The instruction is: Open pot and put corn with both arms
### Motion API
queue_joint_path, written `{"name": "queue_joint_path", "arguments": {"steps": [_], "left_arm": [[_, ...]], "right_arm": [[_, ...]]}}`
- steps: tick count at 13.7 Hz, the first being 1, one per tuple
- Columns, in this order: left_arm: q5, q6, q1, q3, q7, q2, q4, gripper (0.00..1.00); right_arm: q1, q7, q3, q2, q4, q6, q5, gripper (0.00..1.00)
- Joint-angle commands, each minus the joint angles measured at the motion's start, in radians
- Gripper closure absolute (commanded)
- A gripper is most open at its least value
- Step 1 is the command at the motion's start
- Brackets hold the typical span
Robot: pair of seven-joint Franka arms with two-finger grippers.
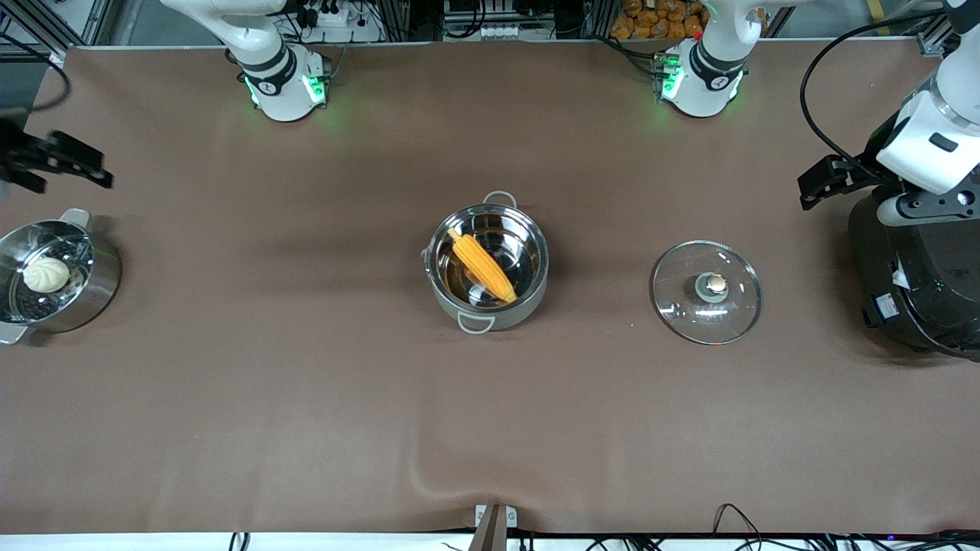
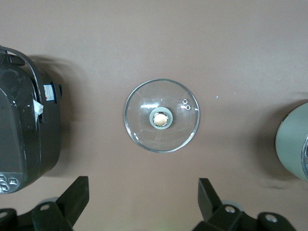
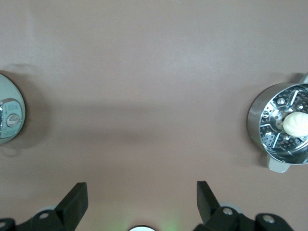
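Observation:
The steel pot (image 1: pixel 524 308) stands open at the middle of the table with the yellow corn (image 1: pixel 482 266) lying in it. Its glass lid (image 1: pixel 706 291) with the copper knob lies flat on the table toward the left arm's end. In the left wrist view the lid (image 2: pixel 161 115) is centred and the pot's wall (image 2: pixel 292 142) shows at the edge. My left gripper (image 1: pixel 813 187) is open and empty, up over the table beside the black cooker; its fingers frame bare table (image 2: pixel 143 197). My right gripper (image 1: pixel 69 172) is open and empty over the right arm's end of the table (image 3: pixel 142 199).
A large black cooker (image 1: pixel 919 283) stands at the left arm's end of the table, also in the left wrist view (image 2: pixel 24 130). A steel steamer pan (image 1: pixel 106 285) with a white bun (image 1: pixel 46 274) stands at the right arm's end, also in the right wrist view (image 3: pixel 255 120).

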Motion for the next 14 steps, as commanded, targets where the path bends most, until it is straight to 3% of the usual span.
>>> {"name": "queue_joint_path", "arguments": {"steps": [1,4,7,14], "left_arm": [[-0.02,-0.022,0.011,-0.002,0.03,-0.011,0.012,0.0],[-0.043,-0.073,0.015,-0.002,0.028,-0.009,0.038,0.0],[-0.093,-0.117,0.026,0.02,0.043,-0.008,0.058,0.0],[-0.08,-0.122,0.024,0.031,0.046,-0.001,0.061,0.0]], "right_arm": [[0.021,0.008,-0.031,0.004,0.025,-0.02,0.024,0.0],[0.027,0.189,-0.017,-0.001,0.025,-0.045,0.021,0.0],[0.027,0.19,-0.015,-0.005,0.026,-0.04,0.01,0.0],[0.022,0.171,-0.023,-0.012,0.026,-0.042,0.01,0.0]]}}
